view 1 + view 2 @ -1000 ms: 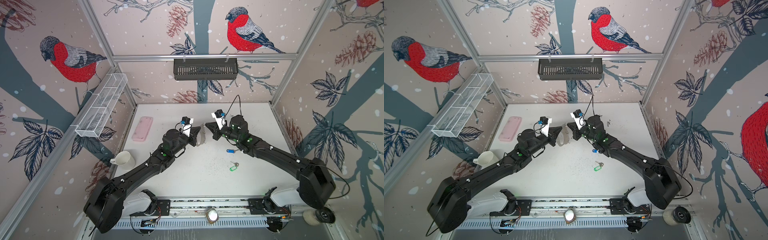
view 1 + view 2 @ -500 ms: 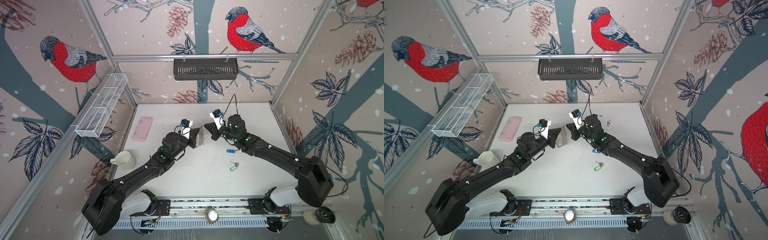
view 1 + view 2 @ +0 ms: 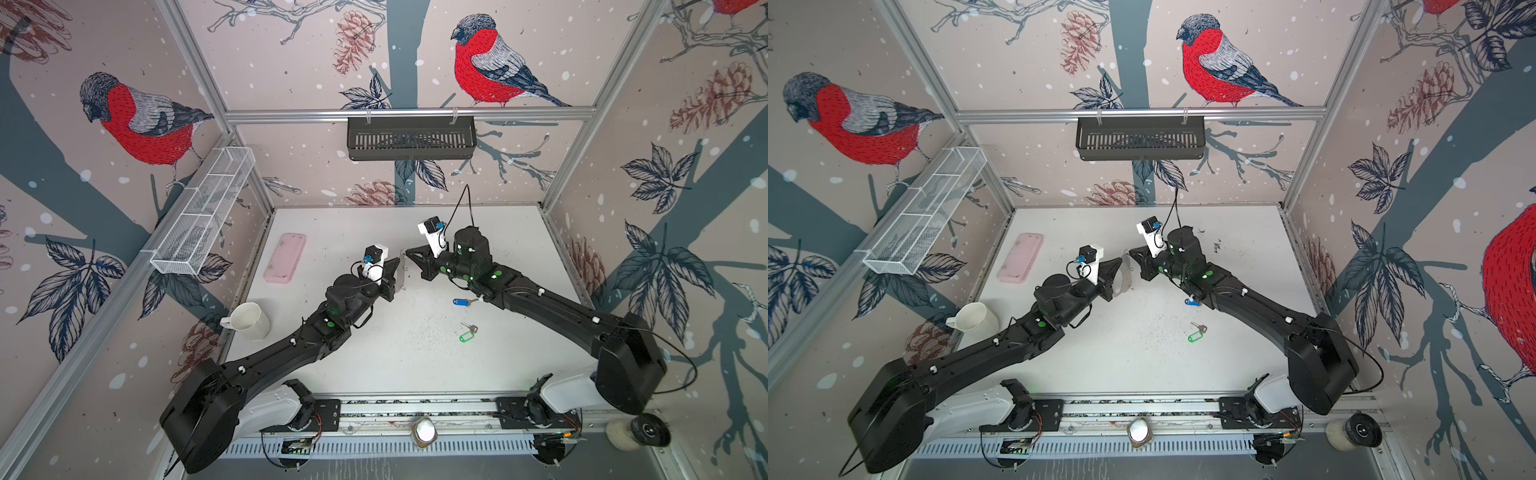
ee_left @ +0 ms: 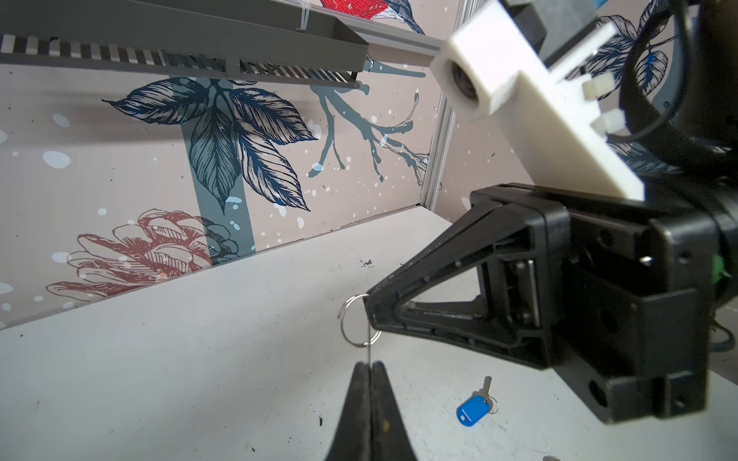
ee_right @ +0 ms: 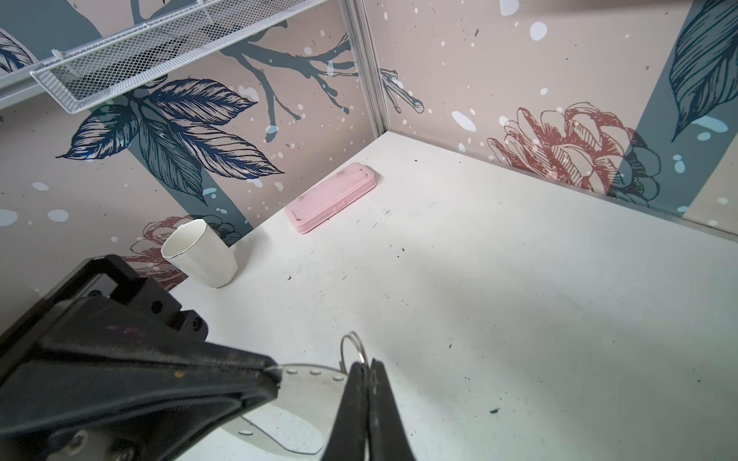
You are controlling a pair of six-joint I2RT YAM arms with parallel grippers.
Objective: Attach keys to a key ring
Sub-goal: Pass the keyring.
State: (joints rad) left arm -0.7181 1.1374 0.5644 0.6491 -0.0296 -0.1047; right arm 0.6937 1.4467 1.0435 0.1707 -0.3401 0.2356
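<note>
Overhead scene: a white table [image 3: 415, 365] inside a booth papered with bullfinches, with two black robot arms reaching in from the near edge. Read the table as a clock, with twelve at the back wall.

Nearest, at four o'clock, the green-tagged key [image 3: 467, 332] lies loose. At eight o'clock, by the left edge, stands a white mug [image 3: 249, 320]. A little farther, at three o'clock, the blue-tagged key [image 3: 461, 302] lies just beside the right arm. Neither key is attached yet.

Just past centre, toward twelve, the arms meet. The left gripper [image 3: 397, 270] is fully closed on the key ring [image 3: 1124, 277], a thin grey plate, and holds it up, apparently clear of the table. The right gripper [image 3: 409, 252] is also fully closed, its tips nipping the small wire ring [image 4: 355, 321] at the plate's far corner. This looks like one arm steadying the plate while the other works the ring, probably readying it to take a key.

Farther off, at ten o'clock, a pink case [image 3: 284, 257] lies well apart from the work.

The left wrist view shows the plate edge-on, a hairline between shut fingers, with the ring threaded through it. The right wrist view alone shows the plate's flat face and its row of small holes. Only the top views show both keys together.
</note>
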